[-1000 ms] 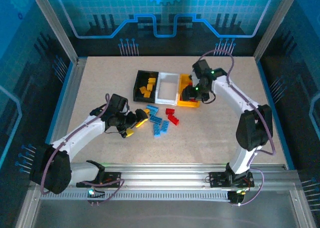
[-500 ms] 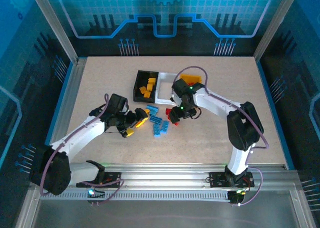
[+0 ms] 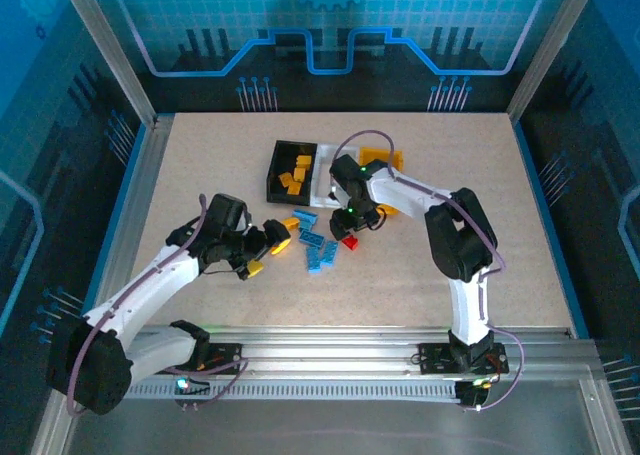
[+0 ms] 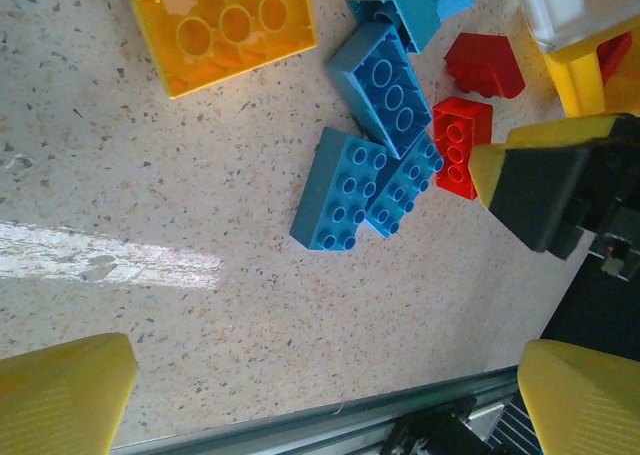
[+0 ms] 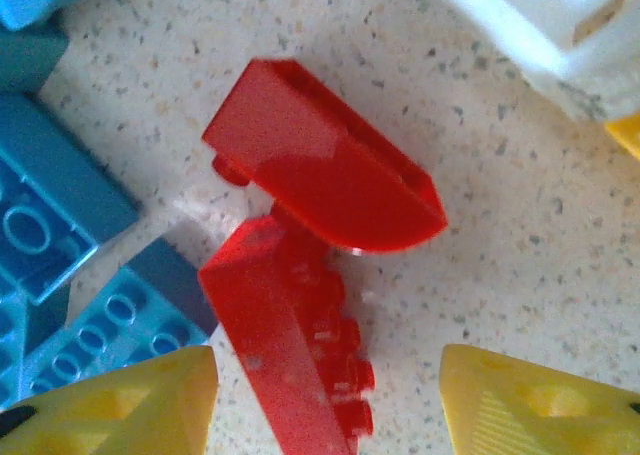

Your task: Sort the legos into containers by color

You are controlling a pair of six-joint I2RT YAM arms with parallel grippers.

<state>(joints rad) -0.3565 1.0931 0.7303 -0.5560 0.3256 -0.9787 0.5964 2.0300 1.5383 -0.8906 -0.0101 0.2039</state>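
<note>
My right gripper (image 3: 349, 231) hangs low over two red legos and is open. One long red brick (image 5: 290, 325) lies between its yellow fingertips (image 5: 110, 405), nearer the left one, with a gap on the right. A red wedge brick (image 5: 320, 185) lies just beyond it. Several blue legos (image 3: 315, 243) lie in a loose heap to the left, with a yellow brick (image 4: 225, 30) past them. My left gripper (image 3: 268, 252) is open over bare table, short of the blue bricks (image 4: 340, 190). The black container (image 3: 290, 170) holds yellow bricks.
The white container (image 3: 330, 170) and the orange-yellow container (image 3: 385, 160) stand right of the black one, partly behind my right arm. The white bin's corner (image 5: 540, 25) is close to the red wedge. A metal rail (image 4: 330, 420) runs along the table's near edge.
My right arm has swung from the orange-yellow container down and left to the red bricks. My left arm has drawn back a little to the left, still open.
</note>
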